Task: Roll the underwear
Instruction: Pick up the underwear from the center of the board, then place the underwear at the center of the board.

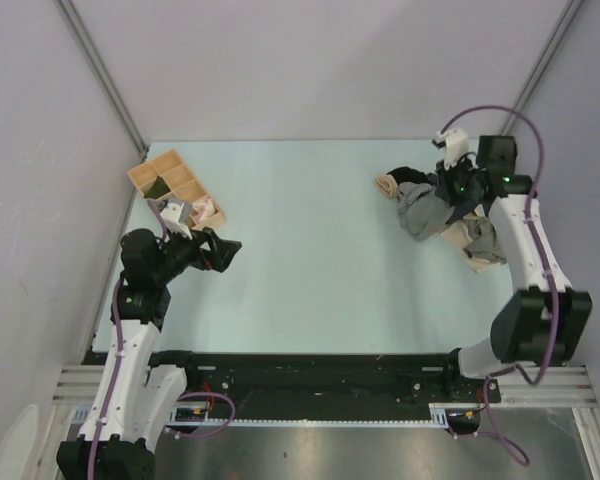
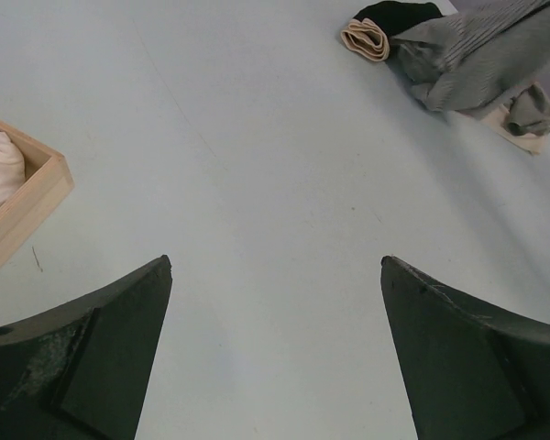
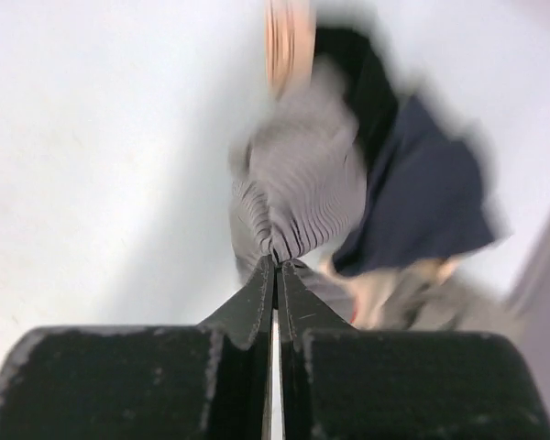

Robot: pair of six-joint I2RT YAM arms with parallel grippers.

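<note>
Underwear (image 3: 302, 192): you have the grey striped garment at the far right of the counter (image 1: 310, 270), among a heap of clothes. A pinch of its fabric is clamped between the fingers of your right hand (image 3: 275, 264), which are pressed together with only cloth between them.

Hard to make out: the right wrist view is blurred, so the garment's edges do not read there. It also does not show whether the cloth is raised off the counter. From above, the right arm covers part of the heap. From the left wrist, the heap is cut off by the upper right corner of the picture.

Count in the heap, besides the striped piece:
- one navy garment (image 3: 422, 202), just beside it
- one black piece (image 2: 399, 14)
- one peach roll (image 2: 367, 38), touching the black piece
- one beige garment (image 2: 522, 137), partly under the striped cloth

Your left hand (image 2: 275, 264) is well apart from the heap, at the left side of the counter. Its fingers are spread wide and hold nothing.

One divided wooden tray (image 1: 170, 180) sits at the far left corner. A pale pink cloth (image 2: 0, 170) lies in one compartment. The other contents are too small to identify.
</note>
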